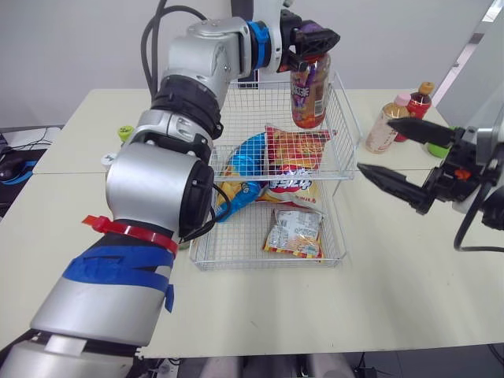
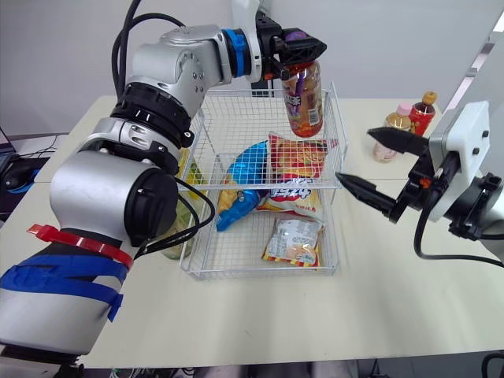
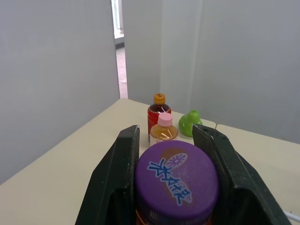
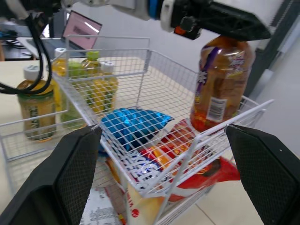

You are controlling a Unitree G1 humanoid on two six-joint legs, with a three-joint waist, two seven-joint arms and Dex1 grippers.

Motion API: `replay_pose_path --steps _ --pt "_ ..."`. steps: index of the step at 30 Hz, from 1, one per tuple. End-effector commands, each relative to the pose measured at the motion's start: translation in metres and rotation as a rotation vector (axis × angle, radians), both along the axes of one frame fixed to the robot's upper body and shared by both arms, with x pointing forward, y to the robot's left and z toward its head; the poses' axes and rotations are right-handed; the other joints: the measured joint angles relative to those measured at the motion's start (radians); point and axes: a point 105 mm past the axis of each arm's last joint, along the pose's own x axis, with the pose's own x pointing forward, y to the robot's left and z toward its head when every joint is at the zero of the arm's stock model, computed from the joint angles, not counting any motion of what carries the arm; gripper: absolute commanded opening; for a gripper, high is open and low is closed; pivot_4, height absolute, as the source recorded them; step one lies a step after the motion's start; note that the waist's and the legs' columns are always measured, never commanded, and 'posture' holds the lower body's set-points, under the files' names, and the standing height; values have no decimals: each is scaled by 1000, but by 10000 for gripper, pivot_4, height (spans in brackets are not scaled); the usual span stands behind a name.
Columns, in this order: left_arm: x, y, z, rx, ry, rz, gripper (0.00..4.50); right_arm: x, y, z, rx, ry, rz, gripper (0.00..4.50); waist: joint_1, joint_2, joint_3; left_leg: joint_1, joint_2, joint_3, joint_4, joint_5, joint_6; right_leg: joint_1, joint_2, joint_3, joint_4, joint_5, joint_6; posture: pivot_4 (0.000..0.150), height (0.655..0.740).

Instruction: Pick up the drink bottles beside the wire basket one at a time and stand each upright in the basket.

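Observation:
My left gripper (image 1: 311,39) is shut on the purple cap of an amber drink bottle (image 1: 309,87), which hangs upright over the far right corner of the white wire basket (image 1: 268,266). The left wrist view shows the cap (image 3: 177,183) clamped between both fingers (image 3: 117,183). Two more bottles stand on the table right of the basket: one with a pink cap (image 1: 383,130) and one with an orange cap (image 1: 420,100). My right gripper (image 2: 354,155) is open beside the basket's right wall, nothing between its fingers (image 4: 79,173).
Inside the basket lie a blue snack bag (image 1: 244,161), a red one (image 1: 295,153) and a small packet (image 1: 294,234). Several bottles (image 4: 35,108) stand along the basket's left side. A green pear-shaped object (image 3: 190,123) sits to the right of the two table bottles.

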Motion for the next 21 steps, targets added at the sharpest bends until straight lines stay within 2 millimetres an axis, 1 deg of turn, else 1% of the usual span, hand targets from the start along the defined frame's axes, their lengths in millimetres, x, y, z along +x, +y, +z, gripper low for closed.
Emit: replay_pose_path --steps 1,7,9,11,17,21 --pt "-13 -5 33 -33 -97 -24 13782 0 -6 13 2 -76 -47 45000 1 0 0 0 0 0 0 0 0 0 0 0 0 0 0 1500 7400" --pt "-13 -10 28 -20 -82 -39 13782 4 -7 15 11 -86 -51 45000 2 0 0 0 0 0 1 0 0 0 0 0 0 0 0 1500 7400" --pt "-12 -8 28 -6 -102 -22 20923 4 -6 15 12 -85 -46 45000 2 0 0 0 0 0 1 0 0 0 0 0 0 0 0 1500 7400" --pt "-13 -8 29 3 -110 -26 25797 4 -6 15 14 -86 -45 45000 1 0 0 0 0 0 1 0 0 0 0 0 0 0 0 1500 7400" --pt "-20 -3 38 9 -128 -72 44713 7 -5 16 19 -91 -48 45000 1 0 0 0 0 0 1 0 0 0 0 0 0 0 1 1500 7400" --pt "-26 9 45 22 -150 -99 44925 8 -7 16 16 -96 -55 45000 0 0 0 0 0 0 1 0 0 0 0 0 1 0 1 1500 7400"
